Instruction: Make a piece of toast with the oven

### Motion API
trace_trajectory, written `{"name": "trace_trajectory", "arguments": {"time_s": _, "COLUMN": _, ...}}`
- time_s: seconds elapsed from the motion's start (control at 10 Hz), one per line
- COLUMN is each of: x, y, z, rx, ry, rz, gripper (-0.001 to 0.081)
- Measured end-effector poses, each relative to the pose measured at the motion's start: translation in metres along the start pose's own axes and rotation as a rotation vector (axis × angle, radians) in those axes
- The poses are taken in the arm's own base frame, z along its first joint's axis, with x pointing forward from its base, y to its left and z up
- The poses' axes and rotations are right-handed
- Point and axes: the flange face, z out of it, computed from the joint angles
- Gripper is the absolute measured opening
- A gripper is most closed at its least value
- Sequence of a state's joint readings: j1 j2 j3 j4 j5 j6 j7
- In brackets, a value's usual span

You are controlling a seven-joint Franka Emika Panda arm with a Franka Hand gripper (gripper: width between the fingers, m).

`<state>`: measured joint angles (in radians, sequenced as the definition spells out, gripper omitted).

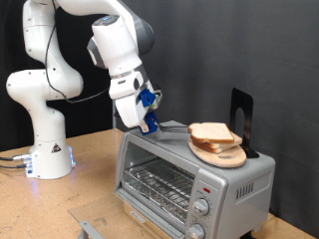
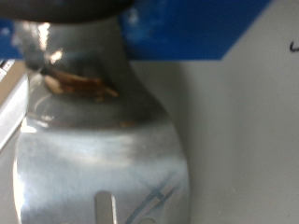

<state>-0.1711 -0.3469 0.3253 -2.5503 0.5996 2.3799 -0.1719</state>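
The silver oven [image 1: 189, 177] stands on the table at the exterior view's right. Its glass door is folded down open, with the wire rack [image 1: 159, 184] showing behind it. Two slices of pale toast bread [image 1: 212, 132] lie stacked on a round wooden board [image 1: 221, 155] on the oven's top. My gripper [image 1: 147, 112] hovers over the oven's top left corner, shut on a metal spatula [image 1: 151, 100]. The tool's metal blade [image 1: 171, 127] points toward the bread. The wrist view is filled by that blade [image 2: 98, 159] and my blue finger.
A black upright object [image 1: 241, 113] stands behind the board on the oven. Two knobs [image 1: 203, 207] and a red light [image 1: 203, 187] are on the oven's front right. The arm's base [image 1: 45, 149] stands at the left. The grey metal piece [image 1: 90, 227] at the front is the open oven door's handle.
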Motion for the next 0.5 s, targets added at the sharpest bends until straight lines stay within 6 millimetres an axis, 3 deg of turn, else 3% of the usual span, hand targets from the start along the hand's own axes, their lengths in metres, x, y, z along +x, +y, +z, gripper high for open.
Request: {"name": "trace_trajectory", "arguments": {"time_s": 0.5, "x": -0.0117, "y": 0.0049, "z": 0.0027, "rx": -0.01, "ry": -0.016, "rz": 0.004, "gripper": 0.0389}}
